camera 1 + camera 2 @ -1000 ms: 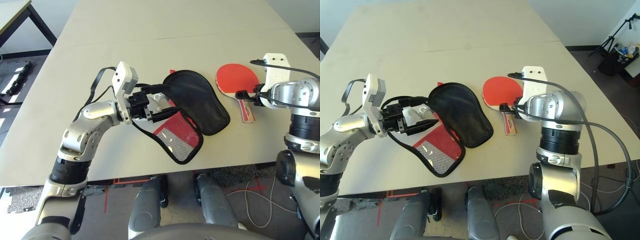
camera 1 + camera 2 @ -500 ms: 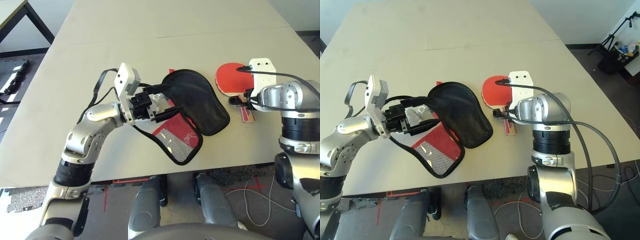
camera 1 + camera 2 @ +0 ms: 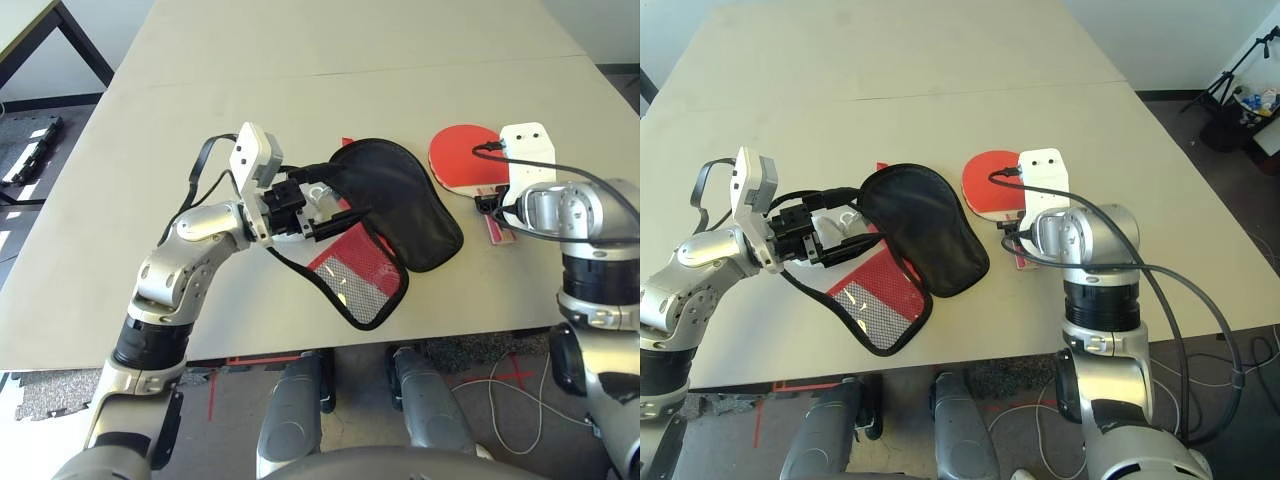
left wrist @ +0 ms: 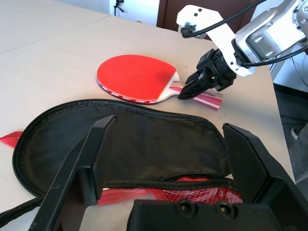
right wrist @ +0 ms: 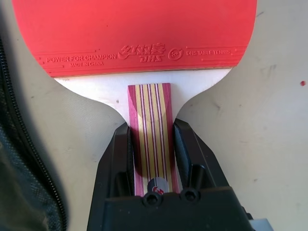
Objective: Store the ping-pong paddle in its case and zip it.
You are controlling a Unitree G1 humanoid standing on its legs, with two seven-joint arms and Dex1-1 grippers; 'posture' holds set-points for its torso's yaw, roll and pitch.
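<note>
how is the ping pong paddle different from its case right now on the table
The ping-pong paddle lies flat and rigid on the table; the case is soft, unzipped and spread open.
The paddle shows a smooth red face; the case shows black lining and a red mesh panel.
The right gripper has its fingers against both sides of the paddle's handle; the left gripper stands open at the case.
Both share the same rounded paddle shape.

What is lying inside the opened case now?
The case shows bare black lining, nothing on it; the paddle lies beside it on the table. Inside its mesh pocket cannot be judged.

Beige table (image 3: 300,60) on grey floor (image 3: 30,150), tripod (image 3: 1220,90) beyond.
</note>
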